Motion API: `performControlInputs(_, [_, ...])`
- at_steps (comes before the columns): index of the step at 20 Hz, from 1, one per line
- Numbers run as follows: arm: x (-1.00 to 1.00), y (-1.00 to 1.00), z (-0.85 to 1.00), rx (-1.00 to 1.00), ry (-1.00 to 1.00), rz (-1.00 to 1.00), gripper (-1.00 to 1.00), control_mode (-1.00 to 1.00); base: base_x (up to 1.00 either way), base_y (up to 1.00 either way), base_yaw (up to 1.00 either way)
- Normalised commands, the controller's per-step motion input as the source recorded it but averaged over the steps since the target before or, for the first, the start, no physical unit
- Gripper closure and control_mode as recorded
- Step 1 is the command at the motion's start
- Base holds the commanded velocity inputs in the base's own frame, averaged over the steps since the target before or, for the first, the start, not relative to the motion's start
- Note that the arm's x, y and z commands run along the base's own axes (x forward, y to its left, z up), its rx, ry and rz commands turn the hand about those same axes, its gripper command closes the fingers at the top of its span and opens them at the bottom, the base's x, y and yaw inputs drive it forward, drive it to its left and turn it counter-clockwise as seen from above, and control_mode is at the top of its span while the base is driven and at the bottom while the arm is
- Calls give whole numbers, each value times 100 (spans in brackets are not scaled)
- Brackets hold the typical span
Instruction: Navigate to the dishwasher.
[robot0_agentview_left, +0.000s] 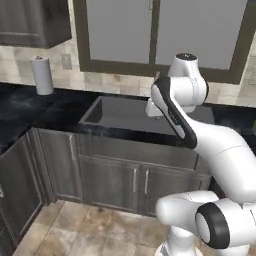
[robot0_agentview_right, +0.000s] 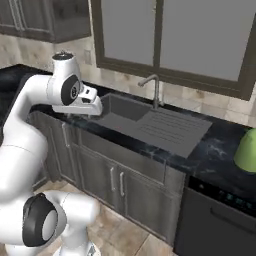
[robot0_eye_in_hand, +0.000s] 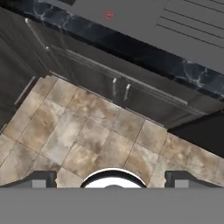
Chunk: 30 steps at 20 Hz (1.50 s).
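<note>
The dishwasher (robot0_agentview_right: 216, 221) is a flat dark front under the counter at the lower right of the right base view, with a thin control strip of tiny light marks and a wide dark bar handle. In the hand view its dark front (robot0_eye_in_hand: 202, 129) shows at the right edge, beside the grey cabinet doors. My gripper (robot0_agentview_right: 94, 106) hangs over the floor, in front of the sink, well to the left of the dishwasher. In the hand view the gripper (robot0_eye_in_hand: 112, 179) points down at the tiled floor, its fingertips (robot0_eye_in_hand: 41, 178) wide apart with nothing between them.
A grey sink (robot0_agentview_right: 131, 116) with a faucet (robot0_agentview_right: 155, 90) sits in the black marble counter (robot0_agentview_right: 216, 150) under a window. A green object (robot0_agentview_right: 247, 145) stands on the counter above the dishwasher. A paper towel roll (robot0_agentview_left: 42, 75) stands at the far left. The floor (robot0_eye_in_hand: 87, 131) is beige tile.
</note>
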Motion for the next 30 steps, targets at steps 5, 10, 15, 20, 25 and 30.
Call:
performControlInputs(5, [0,0,0,0,0,0,-100,100,17,-72,-73])
performControlInputs(10, [0,0,0,0,0,0,-100,100,49,-73,-54])
performControlInputs(15, [0,0,0,0,0,0,-100,100,64,-72,-30])
performControlInputs(20, [0,0,0,0,0,0,-100,100,45,-47,-16])
performControlInputs(25, [0,0,0,0,0,0,-100,100,24,-32,-4])
performControlInputs(30, [0,0,0,0,0,0,-100,100,46,-30,-1])
